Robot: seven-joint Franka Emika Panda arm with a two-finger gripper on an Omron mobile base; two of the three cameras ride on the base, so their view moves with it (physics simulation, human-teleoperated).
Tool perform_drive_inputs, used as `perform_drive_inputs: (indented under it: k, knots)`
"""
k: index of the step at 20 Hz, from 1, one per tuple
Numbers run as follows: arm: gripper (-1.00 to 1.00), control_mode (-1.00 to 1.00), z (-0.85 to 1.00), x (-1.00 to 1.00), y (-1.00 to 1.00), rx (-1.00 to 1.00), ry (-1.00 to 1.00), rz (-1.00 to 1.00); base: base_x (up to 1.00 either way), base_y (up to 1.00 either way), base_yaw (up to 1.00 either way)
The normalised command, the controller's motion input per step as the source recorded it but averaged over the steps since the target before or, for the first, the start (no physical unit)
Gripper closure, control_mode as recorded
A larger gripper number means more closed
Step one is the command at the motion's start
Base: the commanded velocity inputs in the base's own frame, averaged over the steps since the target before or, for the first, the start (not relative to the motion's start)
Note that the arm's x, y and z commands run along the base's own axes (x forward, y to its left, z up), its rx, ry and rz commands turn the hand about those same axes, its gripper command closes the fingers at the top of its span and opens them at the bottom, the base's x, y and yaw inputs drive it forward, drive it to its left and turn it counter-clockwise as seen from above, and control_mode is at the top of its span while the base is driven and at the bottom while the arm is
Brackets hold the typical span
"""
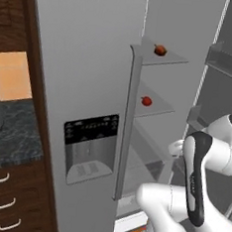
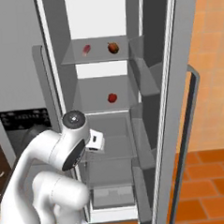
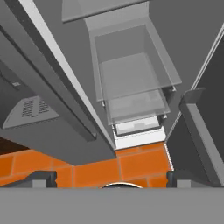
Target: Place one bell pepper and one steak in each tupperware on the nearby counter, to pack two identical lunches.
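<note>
bell pepper (image 2: 113, 48) sits on the fridge's top glass shelf (image 2: 99, 57), round, glossy red-orange with a dark stem spot. steak (image 2: 86, 50) lies on the same shelf at 9 o'clock from it, apart, a small flat pinkish slab. second bell pepper (image 2: 112, 98) rests one shelf down, redder, same round shape. from the left base view you see both peppers at the shelf edges, top one (image 1: 160, 50) and lower one (image 1: 146, 101).

fridge (image 2: 54, 65) is flat matte grey, right door open; dispenser panel (image 1: 90, 146) is dark, with a recessed tray. counter (image 1: 9, 133) at 9 o'clock in that view is black stone with grey marbling.

gripper (image 3: 112, 180) points down at clear plastic drawers (image 3: 131, 78) and orange floor tiles (image 3: 100, 168); your fingertips stand wide apart, nothing between them.
</note>
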Motion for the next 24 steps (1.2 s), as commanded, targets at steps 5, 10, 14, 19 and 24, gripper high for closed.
perform_drive_inputs:
  k: [5,10,14,19,24]
  knots:
    - [-1.0,1.0,0.0,0.0,0.0,0.0,0.0,0.0,0.42,-0.28,0.0]
    - [-1.0,1.0,0.0,0.0,0.0,0.0,0.0,0.0,0.24,-0.42,0.0]
    - [-1.0,1.0,0.0,0.0,0.0,0.0,0.0,0.0,0.29,0.02,0.0]
    - [-1.0,-1.0,0.0,0.02,0.03,-0.01,0.0,0.0,0.08,0.04,0.0]
    - [-1.0,-1.0,0.0,0.26,0.3,-0.05,0.0,0.0,0.0,0.0,0.0]
